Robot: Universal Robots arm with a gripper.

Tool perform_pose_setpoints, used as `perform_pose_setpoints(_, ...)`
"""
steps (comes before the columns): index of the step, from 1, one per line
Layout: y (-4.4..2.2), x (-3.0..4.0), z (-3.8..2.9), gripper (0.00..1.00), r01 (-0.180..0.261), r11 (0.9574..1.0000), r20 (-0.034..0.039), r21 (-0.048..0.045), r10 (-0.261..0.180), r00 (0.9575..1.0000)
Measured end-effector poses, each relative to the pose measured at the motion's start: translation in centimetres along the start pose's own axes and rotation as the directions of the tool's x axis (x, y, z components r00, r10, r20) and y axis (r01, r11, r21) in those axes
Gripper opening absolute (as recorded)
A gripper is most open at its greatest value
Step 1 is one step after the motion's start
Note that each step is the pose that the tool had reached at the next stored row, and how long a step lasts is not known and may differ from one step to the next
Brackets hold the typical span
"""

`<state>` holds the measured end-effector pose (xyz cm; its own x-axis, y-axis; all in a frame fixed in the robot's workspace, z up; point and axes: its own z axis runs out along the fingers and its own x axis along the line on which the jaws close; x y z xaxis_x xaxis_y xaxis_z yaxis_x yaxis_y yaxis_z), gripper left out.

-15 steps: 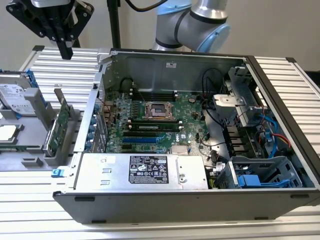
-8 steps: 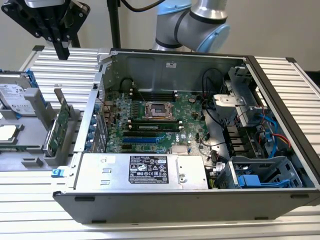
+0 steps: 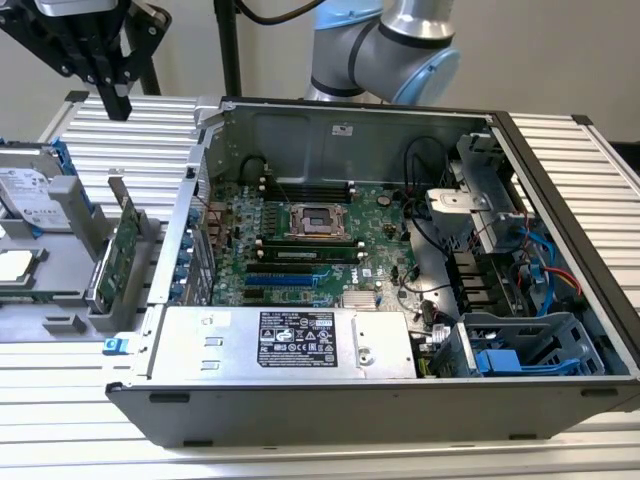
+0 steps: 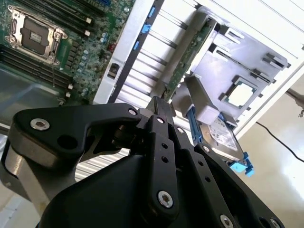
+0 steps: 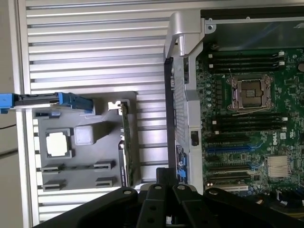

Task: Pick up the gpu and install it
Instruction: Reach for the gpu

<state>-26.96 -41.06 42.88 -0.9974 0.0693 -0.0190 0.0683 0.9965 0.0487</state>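
The jaws hang closed, empty, apart from the gpu (image 3: 118, 250).

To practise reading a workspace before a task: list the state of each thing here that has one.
Slim green gpu card: standing on edge in grey holder, uninstalled.
Grey metal computer case: side open.
Thin green memory stick: seated.
Black gripper: clear of the card, holding nothing.

A plain pale wall (image 3: 560, 50) stands behind the ribbed silver metal surface (image 3: 570, 150); a thin black cable (image 4: 278, 138) crosses the pale floor (image 4: 285, 180).
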Motion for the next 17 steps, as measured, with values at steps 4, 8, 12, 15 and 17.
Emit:
perform_pose_setpoints(4,-0.15,0.33,-0.01,0.0,0.0,1.0,0.0,0.0,0.0,1.0)
perform_pose_setpoints(8,-0.28,0.69,-0.03,0.0,0.0,1.0,0.0,0.0,0.0,1.0)
perform_pose_setpoints(12,-0.4,1.05,-0.04,0.0,0.0,1.0,0.0,0.0,0.0,1.0)
perform_pose_setpoints(15,-0.48,1.32,-0.05,0.0,0.0,1.0,-0.0001,0.0,0.0,1.0)
perform_pose_setpoints(17,-0.54,1.51,-0.05,0.0,0.0,1.0,0.0,0.0,0.0,1.0)
